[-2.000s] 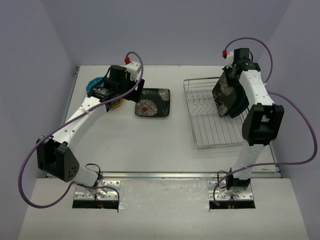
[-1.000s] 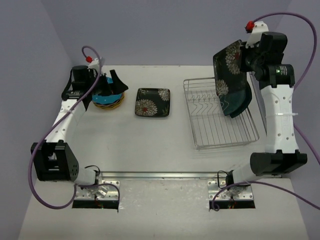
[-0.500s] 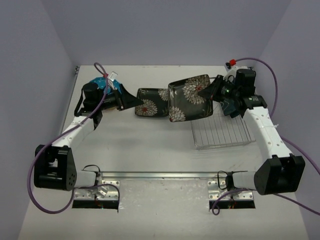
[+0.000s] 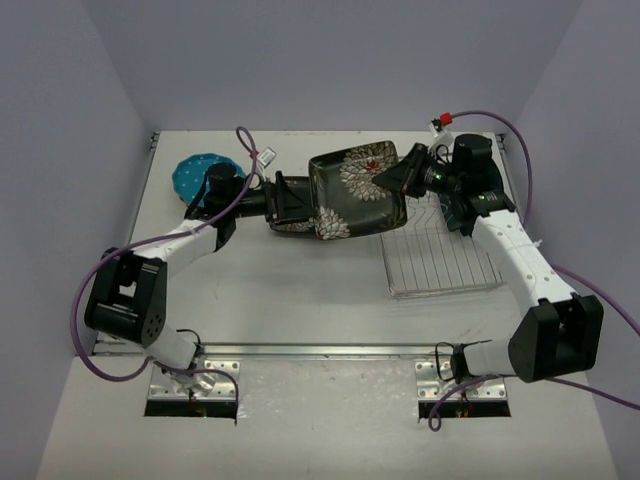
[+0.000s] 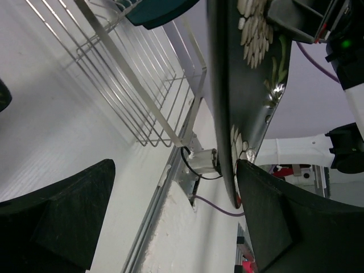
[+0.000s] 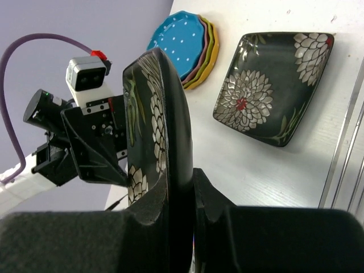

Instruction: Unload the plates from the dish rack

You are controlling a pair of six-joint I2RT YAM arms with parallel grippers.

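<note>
Hanging in the air over the far middle of the table [image 4: 300,290], a black floral plate [image 4: 355,190] was caught between the two arms, tipped up on edge with its flowered face turned toward the near side. The right gripper [image 4: 397,180] was clamped tight on the plate's right rim; in its own wrist view the rim sat squeezed between the two dark fingers [image 6: 216,210]. The left gripper [image 4: 303,200] reached in from the left with its jaws spread wide and the plate's left edge lying between them. In the left wrist view that edge stood just beside one finger [image 5: 273,222] and well apart from the other, and I could not tell whether it touched. Flat on the table just below and to the left lay a second floral plate [image 6: 273,96]. Farther left, at the far corner, sat a stack of dotted plates [image 4: 195,175], blue on top. To the right stood the dish rack [image 4: 440,265], with a dark teal plate [image 5: 162,8] in it.
</note>
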